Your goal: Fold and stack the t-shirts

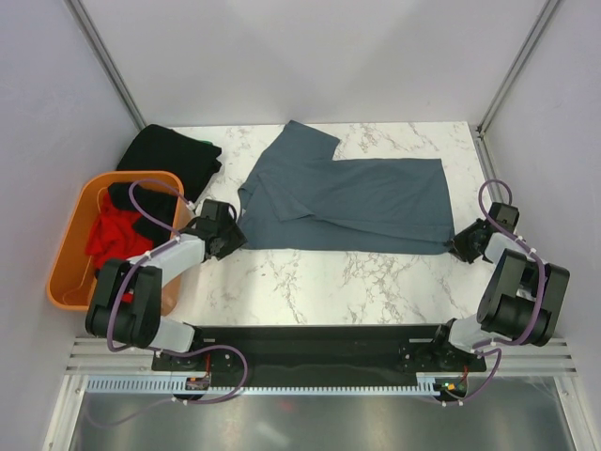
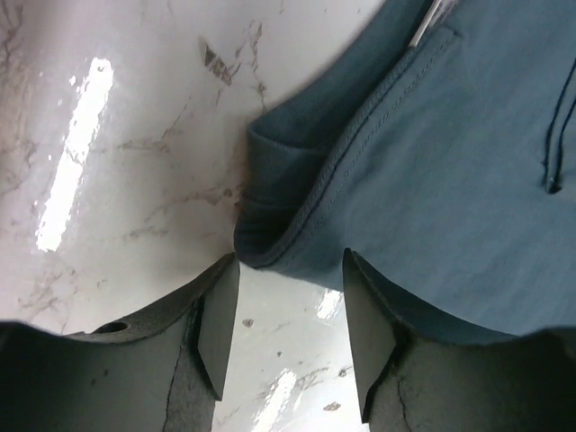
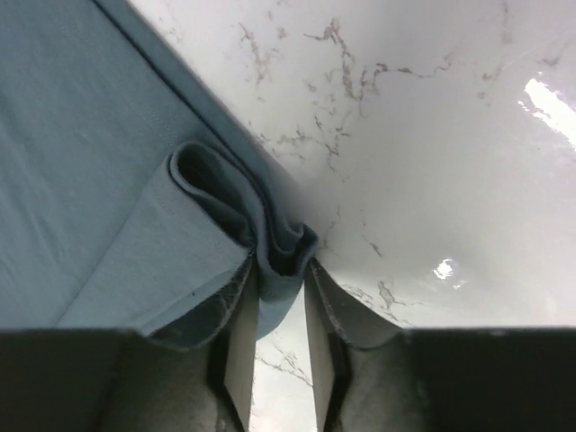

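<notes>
A slate blue-grey t-shirt point(image 1: 357, 202) lies spread across the middle of the marble table, one sleeve pointing to the back. My left gripper point(image 1: 230, 233) is at its near left corner. In the left wrist view the left gripper point(image 2: 290, 263) is open, and the shirt's folded hem point(image 2: 270, 225) lies just past the fingertips. My right gripper point(image 1: 462, 244) is at the near right corner. In the right wrist view the right gripper point(image 3: 282, 270) is closing on a bunched fold of the shirt point(image 3: 279, 243). A black t-shirt point(image 1: 174, 155) lies at the back left. A red t-shirt point(image 1: 111, 235) sits in the basket.
An orange plastic basket point(image 1: 70, 249) stands at the left edge beside the left arm, with some black cloth point(image 1: 127, 199) in it too. Bare marble point(image 1: 338, 282) runs between the blue-grey shirt and the arms' bases. Walls close in on both sides.
</notes>
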Controlling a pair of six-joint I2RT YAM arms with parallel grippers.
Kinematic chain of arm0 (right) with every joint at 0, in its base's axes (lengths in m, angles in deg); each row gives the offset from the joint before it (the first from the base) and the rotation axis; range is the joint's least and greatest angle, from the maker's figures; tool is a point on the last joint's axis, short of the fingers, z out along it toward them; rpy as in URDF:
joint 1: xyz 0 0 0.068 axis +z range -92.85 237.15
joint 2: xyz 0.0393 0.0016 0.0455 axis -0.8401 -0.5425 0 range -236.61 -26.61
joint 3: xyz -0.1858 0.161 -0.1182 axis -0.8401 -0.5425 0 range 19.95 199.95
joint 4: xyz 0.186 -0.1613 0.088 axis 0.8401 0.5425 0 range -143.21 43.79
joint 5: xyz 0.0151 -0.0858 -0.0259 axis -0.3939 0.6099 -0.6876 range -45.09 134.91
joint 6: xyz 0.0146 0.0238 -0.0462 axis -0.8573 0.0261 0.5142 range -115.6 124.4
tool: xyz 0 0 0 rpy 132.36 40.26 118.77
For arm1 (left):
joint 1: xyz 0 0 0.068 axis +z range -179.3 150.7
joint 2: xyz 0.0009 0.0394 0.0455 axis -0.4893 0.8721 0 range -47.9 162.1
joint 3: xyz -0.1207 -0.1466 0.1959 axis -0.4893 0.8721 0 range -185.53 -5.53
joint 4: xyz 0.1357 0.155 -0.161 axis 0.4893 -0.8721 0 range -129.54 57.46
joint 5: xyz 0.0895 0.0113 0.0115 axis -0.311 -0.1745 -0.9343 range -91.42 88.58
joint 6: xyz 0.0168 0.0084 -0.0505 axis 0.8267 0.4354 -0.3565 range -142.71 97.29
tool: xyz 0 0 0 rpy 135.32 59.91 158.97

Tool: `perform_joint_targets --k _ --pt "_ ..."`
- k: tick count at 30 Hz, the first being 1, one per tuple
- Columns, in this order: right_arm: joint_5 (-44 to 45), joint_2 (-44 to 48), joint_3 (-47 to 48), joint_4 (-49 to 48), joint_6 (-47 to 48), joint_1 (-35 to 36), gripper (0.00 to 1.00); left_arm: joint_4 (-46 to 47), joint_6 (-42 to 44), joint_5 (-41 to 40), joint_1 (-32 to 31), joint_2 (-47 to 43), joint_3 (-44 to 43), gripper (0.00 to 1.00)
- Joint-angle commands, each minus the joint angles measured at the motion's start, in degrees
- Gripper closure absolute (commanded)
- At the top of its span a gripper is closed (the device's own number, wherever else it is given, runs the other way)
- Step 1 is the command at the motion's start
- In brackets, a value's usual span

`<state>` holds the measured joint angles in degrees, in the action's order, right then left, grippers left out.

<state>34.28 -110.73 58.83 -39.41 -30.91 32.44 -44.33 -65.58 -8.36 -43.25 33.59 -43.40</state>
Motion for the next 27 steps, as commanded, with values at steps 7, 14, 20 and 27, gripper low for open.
perform_joint_targets --k 7,14,20,27 --pt "1.14 -2.63 -1.69 1.05 1.3 -0.08 0.76 6.25 -2.74 0.52 1.74 4.73 -0.72 0.66" --pt "2.45 -1.4 -1.96 1.49 1.38 -0.16 0.71 7.31 -2.57 1.58 2.35 5.08 -0.28 0.91" --pt "3.25 0.88 -2.4 1.84 1.82 -0.16 0.68 7.84 -2.48 2.02 2.53 4.9 0.16 0.95" --pt "5.44 2.9 -3.01 1.93 2.0 -0.08 0.75 8.45 -2.57 2.54 3.06 4.82 0.69 0.96"
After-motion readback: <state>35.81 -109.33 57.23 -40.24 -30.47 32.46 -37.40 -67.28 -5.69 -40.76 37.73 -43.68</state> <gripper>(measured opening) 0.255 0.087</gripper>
